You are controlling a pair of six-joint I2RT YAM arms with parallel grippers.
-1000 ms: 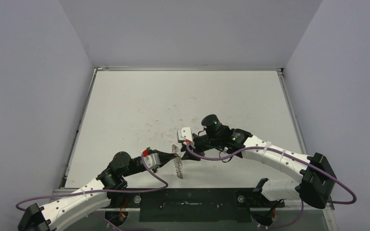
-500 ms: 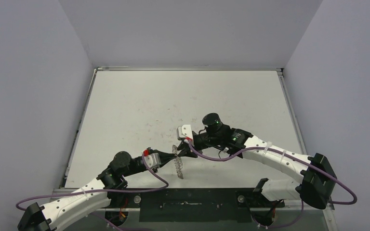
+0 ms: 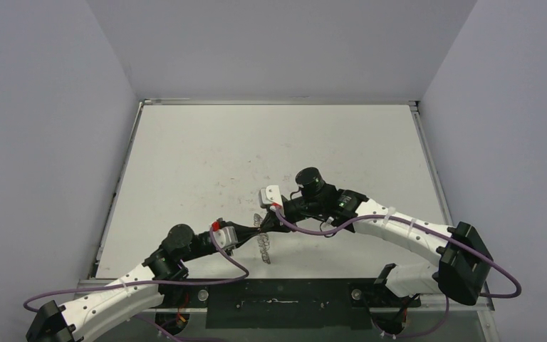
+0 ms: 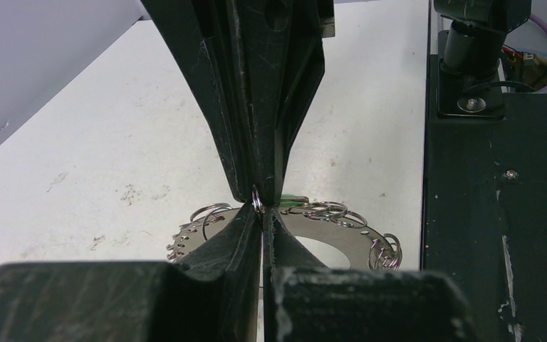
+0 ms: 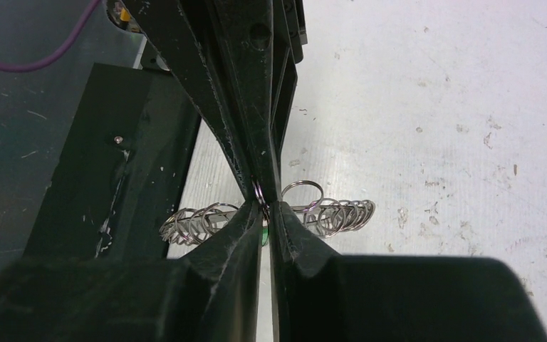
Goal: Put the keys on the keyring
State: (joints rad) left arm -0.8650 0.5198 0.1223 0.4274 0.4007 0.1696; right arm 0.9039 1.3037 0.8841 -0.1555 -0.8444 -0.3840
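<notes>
Between the fingertips: right gripper jaws had pulled in from clearly parted to a thin slit over the last second. Left gripper jaws stayed clamped throughout, pinching the keyring by its fringe. Both sets of tips met nose to nose at one wire loop. Couldn't tell from either wrist view whether the right tips actually had the loop, the key, or nothing.

Of the keys, only a sliver of green tag showed, just beside the right tips and above the fringe. Metal key and black tag were hidden behind the fingers.

Keyring was held on edge in the air, well above the table, by the left grip. Its pose hadn't changed across the second. Right arm had crept a little toward the left one, closing the gap between the two grippers.

My read: this looked like the threading step, with the left holding the ring steady and the right closing in to work the key onto a loop. Not done as far as I could see; no key was visibly hanging from a loop. Risk: four fingers blocked the view of the contact point, and a slip could knock the ring out of the left pinch.
</notes>
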